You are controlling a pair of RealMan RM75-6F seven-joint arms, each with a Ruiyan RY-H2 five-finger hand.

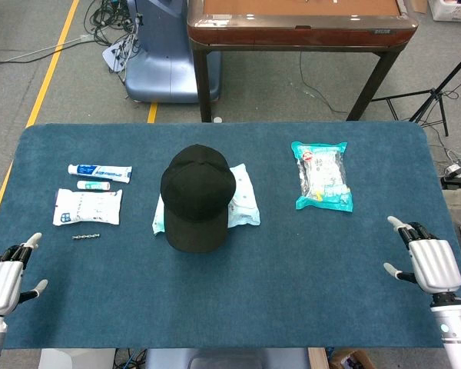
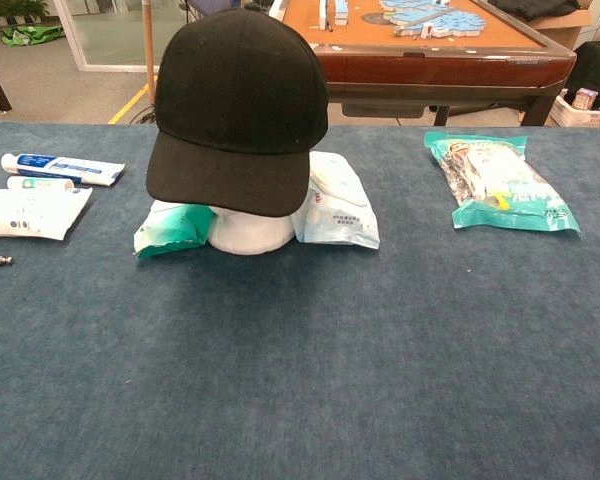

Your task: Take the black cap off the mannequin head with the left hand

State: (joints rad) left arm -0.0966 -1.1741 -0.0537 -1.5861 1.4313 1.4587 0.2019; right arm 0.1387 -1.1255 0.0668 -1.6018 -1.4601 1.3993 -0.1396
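Note:
The black cap sits on the white mannequin head in the middle of the blue table, brim toward me. In the chest view the black cap covers all but the mannequin head's white base. My left hand hovers at the table's near left corner, far from the cap, fingers apart and holding nothing. At the near right edge my right hand is likewise open and empty. Neither hand shows in the chest view.
A white and teal pack lies behind the mannequin head. To the left lie a toothpaste tube, a small tube, a white pouch and a small beaded metal piece. A teal snack bag lies to the right.

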